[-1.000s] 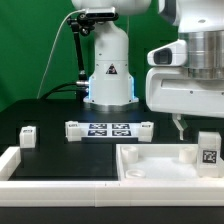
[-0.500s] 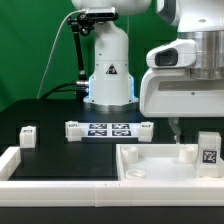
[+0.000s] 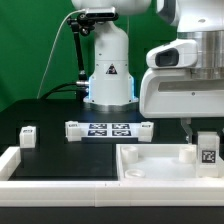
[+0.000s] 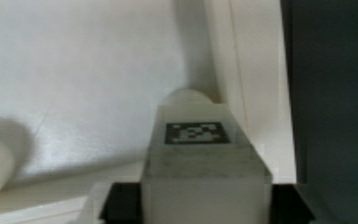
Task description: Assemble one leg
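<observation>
The leg (image 3: 208, 150) is a small white post with a black-and-white tag. It stands upright at the exterior view's right, by the right end of the large white square piece (image 3: 152, 160). My gripper (image 3: 197, 132) hangs over it, with one dark finger (image 3: 186, 128) close beside the leg. In the wrist view the leg (image 4: 197, 150) fills the space between my two black fingers (image 4: 123, 200), which press against both its sides. My gripper (image 4: 197, 205) is shut on the leg.
The marker board (image 3: 100, 129) lies mid-table. Another small tagged post (image 3: 27, 135) stands at the left and one (image 3: 146, 130) by the board's right end. A white post (image 3: 186, 154) stands in the square piece. A white rail (image 3: 60, 182) runs along the front.
The visible finger has moved right, toward the leg, closing the gap. The hand's body shifted slightly left earlier, then held still. The leg has not moved.
</observation>
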Robot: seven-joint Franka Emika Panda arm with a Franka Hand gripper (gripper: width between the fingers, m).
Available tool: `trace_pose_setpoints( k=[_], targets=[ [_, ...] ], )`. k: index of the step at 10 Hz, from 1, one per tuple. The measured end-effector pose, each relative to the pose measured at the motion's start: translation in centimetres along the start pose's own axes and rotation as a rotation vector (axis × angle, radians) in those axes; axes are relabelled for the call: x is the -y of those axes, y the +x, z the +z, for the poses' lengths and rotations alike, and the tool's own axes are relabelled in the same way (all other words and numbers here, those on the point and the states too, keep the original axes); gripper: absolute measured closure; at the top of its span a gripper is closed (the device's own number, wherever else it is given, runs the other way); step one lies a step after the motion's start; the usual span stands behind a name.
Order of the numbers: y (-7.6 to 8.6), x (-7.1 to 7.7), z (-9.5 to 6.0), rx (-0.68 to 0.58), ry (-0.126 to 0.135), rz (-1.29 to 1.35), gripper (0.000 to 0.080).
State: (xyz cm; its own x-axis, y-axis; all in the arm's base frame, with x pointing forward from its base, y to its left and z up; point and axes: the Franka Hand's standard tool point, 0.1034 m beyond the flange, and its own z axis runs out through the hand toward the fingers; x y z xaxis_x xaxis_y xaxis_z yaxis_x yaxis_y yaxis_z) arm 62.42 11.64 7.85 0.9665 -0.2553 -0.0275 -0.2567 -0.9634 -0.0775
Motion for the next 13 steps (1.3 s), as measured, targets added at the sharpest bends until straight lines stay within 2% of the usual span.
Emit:
trace_pose_setpoints(
  k=[2,4,9,13],
  targets=[
    [0.18,-0.27,0.0,0.002,0.034,0.241,0.0509],
    [0.14,-0.32,0.0,0.008,0.056,0.433,0.0509],
    [-0.03,-0.12,0.08,0.014,0.089,1.005,0.0508],
    [-0.11,0.12,0.12,0.011,0.128,1.435,0.0507]
  ],
)
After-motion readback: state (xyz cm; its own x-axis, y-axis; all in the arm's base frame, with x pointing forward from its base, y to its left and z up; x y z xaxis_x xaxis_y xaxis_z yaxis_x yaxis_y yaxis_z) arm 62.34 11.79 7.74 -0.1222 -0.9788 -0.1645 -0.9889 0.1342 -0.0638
